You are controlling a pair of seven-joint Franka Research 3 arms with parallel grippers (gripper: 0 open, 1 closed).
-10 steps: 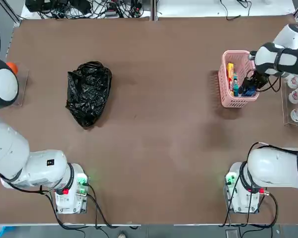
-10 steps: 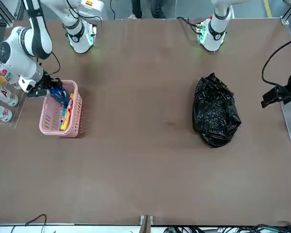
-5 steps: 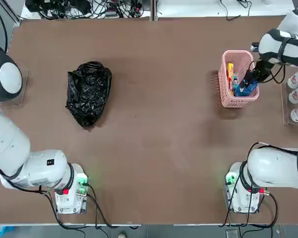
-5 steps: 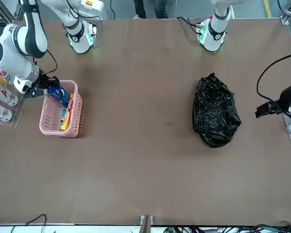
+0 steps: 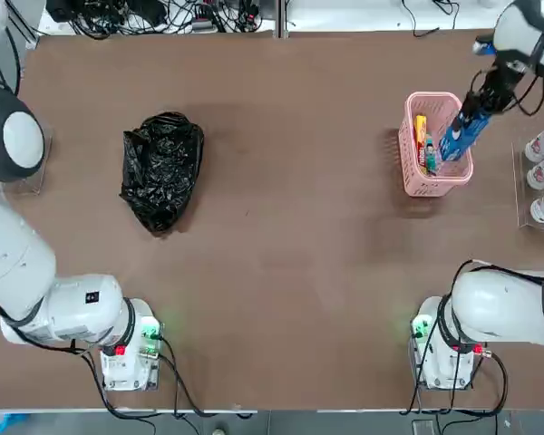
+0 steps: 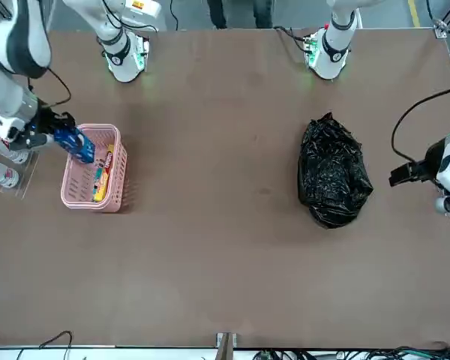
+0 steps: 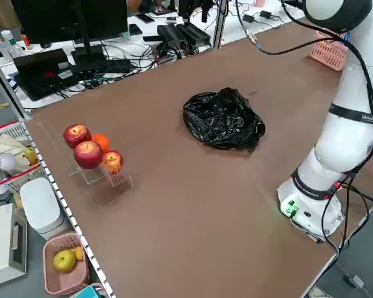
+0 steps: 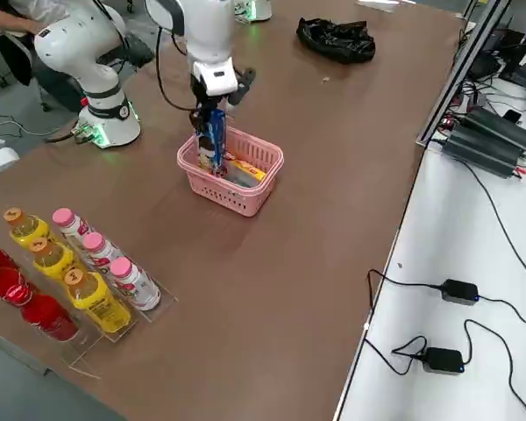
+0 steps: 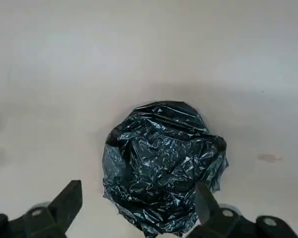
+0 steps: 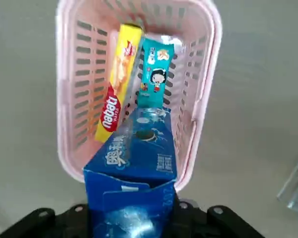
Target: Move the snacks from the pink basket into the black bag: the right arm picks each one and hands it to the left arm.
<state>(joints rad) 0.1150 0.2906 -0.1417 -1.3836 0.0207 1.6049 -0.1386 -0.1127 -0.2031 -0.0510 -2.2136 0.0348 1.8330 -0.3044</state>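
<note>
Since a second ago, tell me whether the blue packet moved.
Yes. The right gripper has lifted the blue packet up out of the pink basket.

My table [image 5: 281,227] was a plain brown top, and in the overhead view my two arm bases [image 5: 127,349] [image 5: 440,349] stood on it at about seven and five o'clock. The black bag [image 5: 160,169] lay crumpled at about ten o'clock and the pink basket [image 5: 408,159] sat at about two, well apart from the bag. At the three o'clock edge lay a clear rack of bottles [image 8: 79,272], and at the nine o'clock edge a clear stand with red and orange fruit [image 7: 90,152].
</note>
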